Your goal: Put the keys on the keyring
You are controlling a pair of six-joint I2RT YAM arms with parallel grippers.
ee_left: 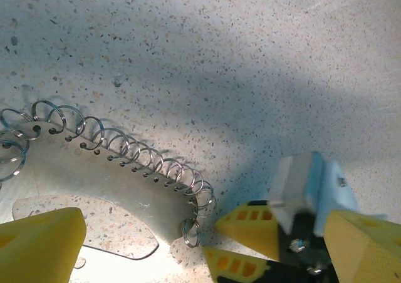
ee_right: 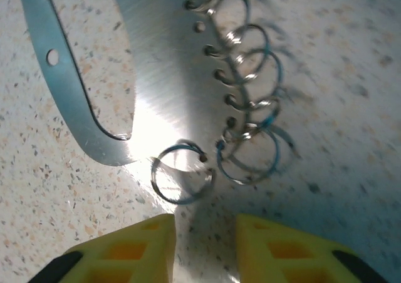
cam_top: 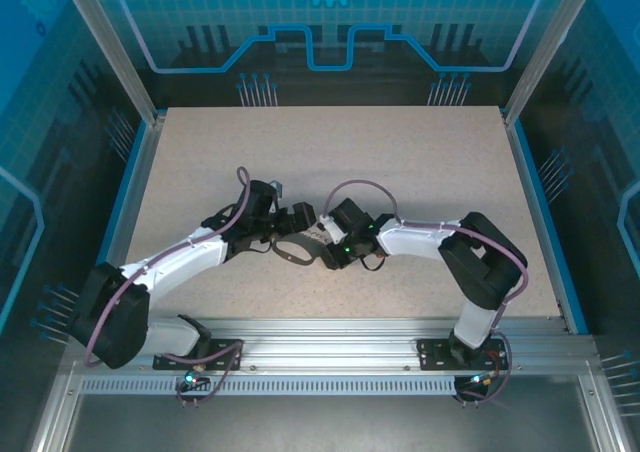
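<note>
The keyring (cam_top: 291, 253) lies on the table between the arms as a thin dark oval loop. Up close it is a curved shiny metal band (ee_left: 119, 183) with several small wire rings (ee_left: 156, 161) along its edge. My left gripper (cam_top: 300, 217) is open wide, its yellow fingers (ee_left: 41, 245) on either side of the band's end. My right gripper (ee_right: 203, 230) is open with bare table between its fingers. It sits just short of the last small ring (ee_right: 182, 173) at the band's tip. Its fingers (ee_left: 250, 223) point at that same ring (ee_left: 192, 231). The red-headed key is out of view.
The speckled tabletop (cam_top: 400, 152) stretches far behind and to both sides of the grippers. Blue side walls (cam_top: 125, 187) and a metal rail (cam_top: 330, 332) at the near edge bound it. The two wrists are very close together above the loop.
</note>
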